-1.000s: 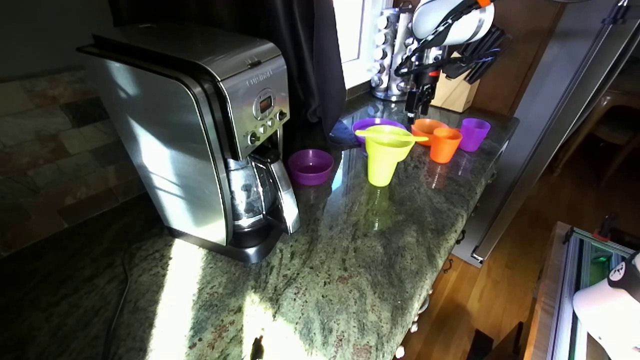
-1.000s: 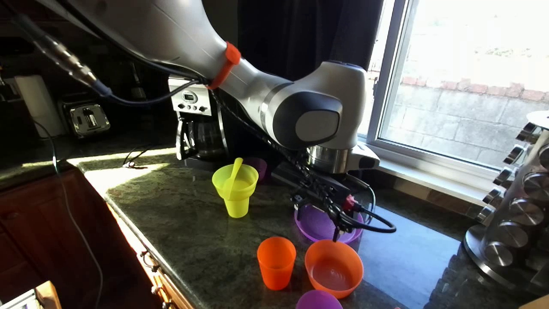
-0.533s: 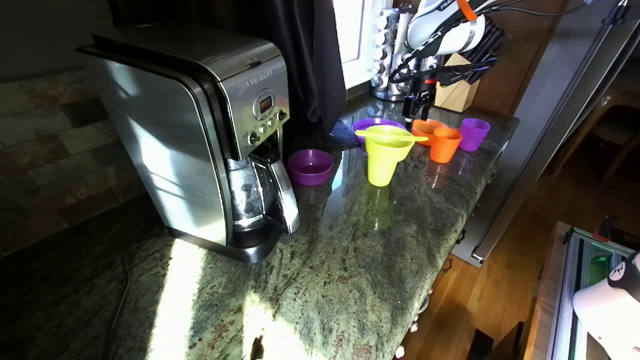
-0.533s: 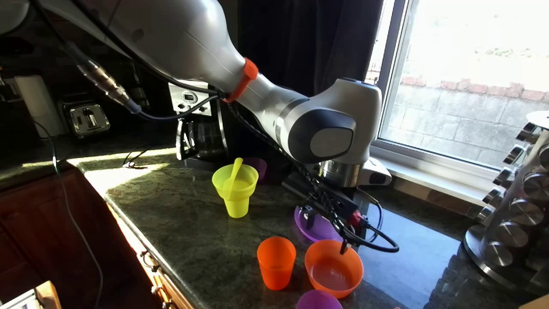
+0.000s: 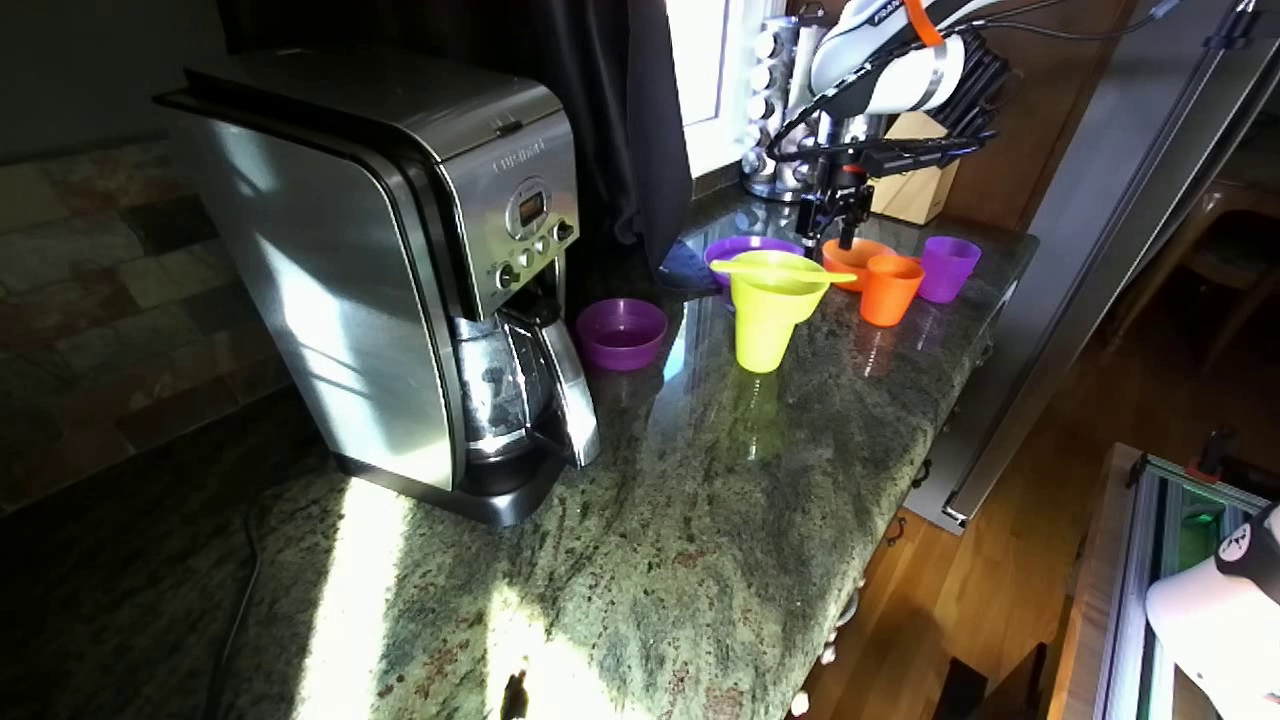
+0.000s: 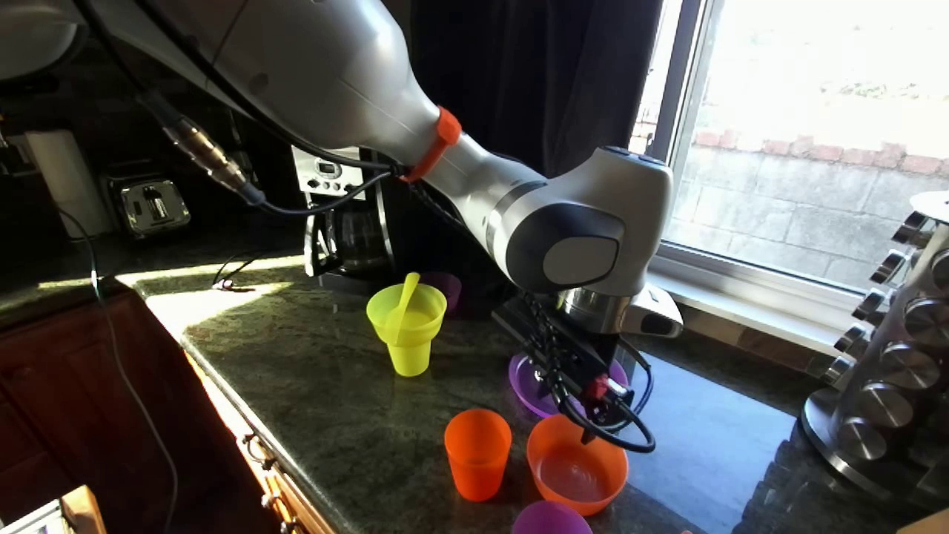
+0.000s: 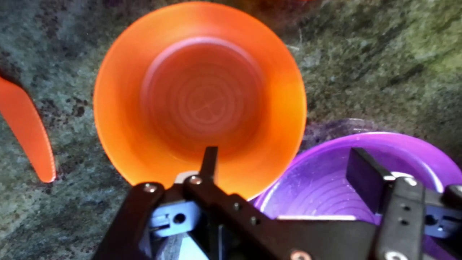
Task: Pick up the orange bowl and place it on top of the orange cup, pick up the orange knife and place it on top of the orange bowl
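Observation:
The orange bowl (image 7: 202, 90) sits upright and empty, big in the wrist view; it shows in both exterior views (image 5: 862, 258) (image 6: 577, 475). The orange cup (image 6: 478, 456) stands upright beside it, also in an exterior view (image 5: 892, 290). The orange knife (image 7: 29, 130) lies on the counter at the wrist view's left edge, partly cut off. My gripper (image 7: 287, 166) is open and empty. One finger is over the orange bowl's inside, the other over the purple bowl, with the orange bowl's rim between them. It also shows in both exterior views (image 5: 828, 246) (image 6: 567, 415).
The purple bowl (image 7: 325, 187) lies right against or very near the orange bowl. A purple cup (image 5: 948, 270) stands beyond the orange cup. A yellow bowl-and-cup stack with a yellow utensil (image 5: 770, 310), a purplish bowl (image 5: 622, 335) and a coffee maker (image 5: 400, 270) stand along the counter.
My gripper has come down and over the orange bowl's rim beside the purple bowl, and its wrist has turned. It has begun to close. The bowls and cups have not moved.

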`<state>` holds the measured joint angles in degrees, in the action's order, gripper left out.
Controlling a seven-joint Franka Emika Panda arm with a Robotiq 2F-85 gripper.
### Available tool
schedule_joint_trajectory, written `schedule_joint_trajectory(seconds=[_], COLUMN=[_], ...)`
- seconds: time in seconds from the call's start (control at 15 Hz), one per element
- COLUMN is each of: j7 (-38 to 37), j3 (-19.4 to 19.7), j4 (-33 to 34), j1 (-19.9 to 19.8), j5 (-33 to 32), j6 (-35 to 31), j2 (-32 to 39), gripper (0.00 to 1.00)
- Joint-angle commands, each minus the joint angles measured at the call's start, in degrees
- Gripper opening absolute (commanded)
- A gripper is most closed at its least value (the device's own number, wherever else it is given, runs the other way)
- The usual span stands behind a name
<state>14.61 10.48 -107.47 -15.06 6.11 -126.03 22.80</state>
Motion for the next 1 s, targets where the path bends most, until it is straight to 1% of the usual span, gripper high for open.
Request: schedule_joint_trajectory(seconds=[0.0,0.33,0.47,0.53,0.87,0.93], j7=[-2.82,-5.25,-5.92,-6.41,-8.65,-8.94], j3=[-0.86,-0.72,-0.65,-0.57,0.02,0.20], j4=[1.54,2.25,2.45,2.65,3.22,3.16], j1=[-0.77,-0.63,-0.63,-0.58,-0.21,-0.15], j5=[1.31,1.05,1.00,0.90,-0.25,-0.63], j6=[-0.57,-0.63,-0.48,-0.37,-0.05,0.51], j2=[1.68,2.00,1.96,2.06,0.79,-0.12], gripper=[0.58,0.19,0.05,0.00,0.01,0.00])
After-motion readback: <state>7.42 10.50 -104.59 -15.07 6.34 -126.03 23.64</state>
